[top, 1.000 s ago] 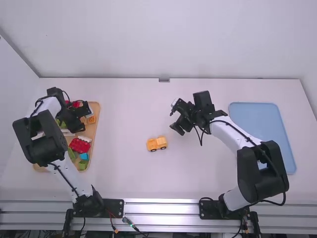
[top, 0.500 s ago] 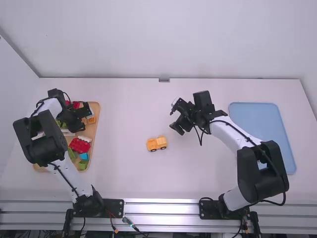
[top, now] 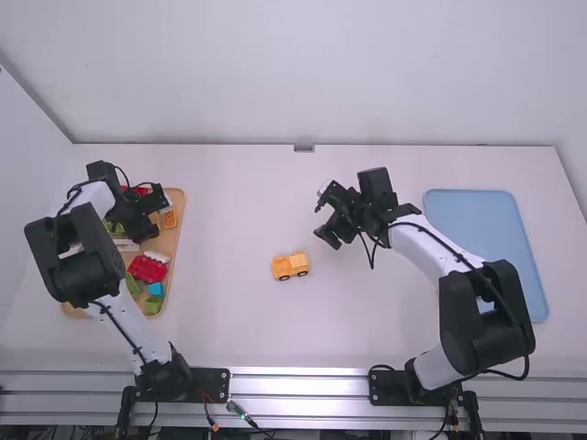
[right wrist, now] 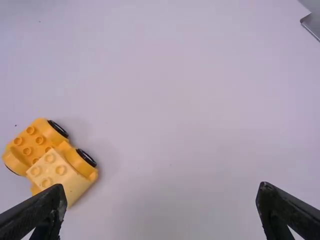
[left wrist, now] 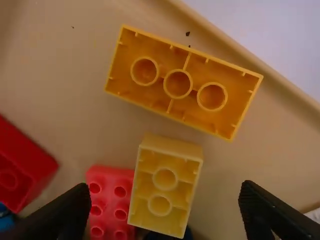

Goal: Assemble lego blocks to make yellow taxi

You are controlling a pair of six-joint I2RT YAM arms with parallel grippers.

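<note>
Brick of pale yellow (left wrist: 165, 190) lies hollow side up in the tan tray (top: 180, 229), and the left tool (left wrist: 165, 196) stands over it, its fingers spread wide on either flank and nothing held between them. To take it well, I would lower straight down, keep the pads square to the long sides and close gently. Watch the red brick (left wrist: 112, 202) close beside it: one finger could land there, or push both bricks together, so a small shift before descending may be wise. Because the underside faces up, the brick would probably need turning over before it can press onto studs. The larger orange brick (left wrist: 182, 82), also upside down, sits near the tray's three o'clock rim, just beside the tool on its three o'clock side, and could equally be wanted. Well apart on the table (top: 248, 339) stands the wheeled car (top: 291, 266), with a pale block (right wrist: 59, 175) on one end; from it, the left tool lies toward ten o'clock. Toward one o'clock from the car, fairly near, is the right tool (right wrist: 162, 190), wide open and empty; it could brace the car while a brick is pressed home. Farther out, at three o'clock, lies the blue tray (top: 500, 243).
</note>
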